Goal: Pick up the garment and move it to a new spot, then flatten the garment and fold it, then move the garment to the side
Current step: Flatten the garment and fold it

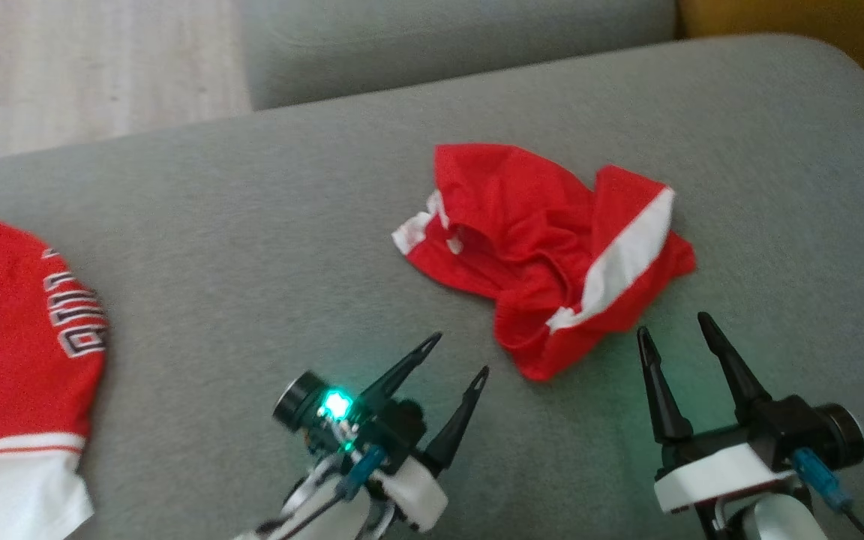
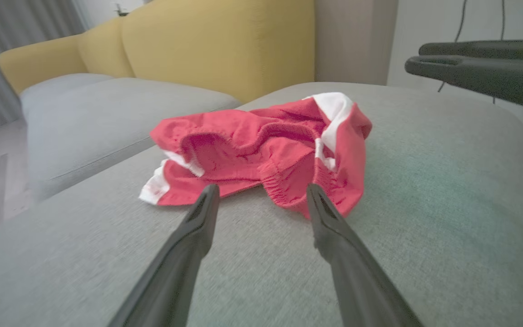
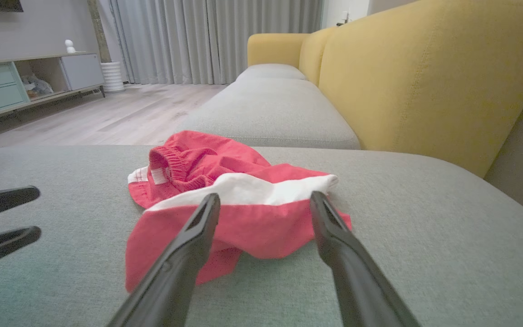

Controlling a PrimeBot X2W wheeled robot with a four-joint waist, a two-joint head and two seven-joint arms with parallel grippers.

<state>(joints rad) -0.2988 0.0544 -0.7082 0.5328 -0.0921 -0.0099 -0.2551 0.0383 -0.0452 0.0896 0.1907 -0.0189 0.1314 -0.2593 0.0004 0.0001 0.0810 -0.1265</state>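
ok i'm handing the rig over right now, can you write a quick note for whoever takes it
Left claw: open, empty, low over the grey cushion, pointing at the red shorts from their near left side.
Right claw: open, empty, tips close to the shorts' near right edge; I cannot tell if they touch.
Red shorts: crumpled in a heap on the cushion, white stripe on top, waistband bunched.
Red jersey: at the cushion's left end, well apart from the shorts.
Done: nothing that shows; the shorts are not gripped, flattened or folded.
Left: grasp, move, flatten, fold, set aside.
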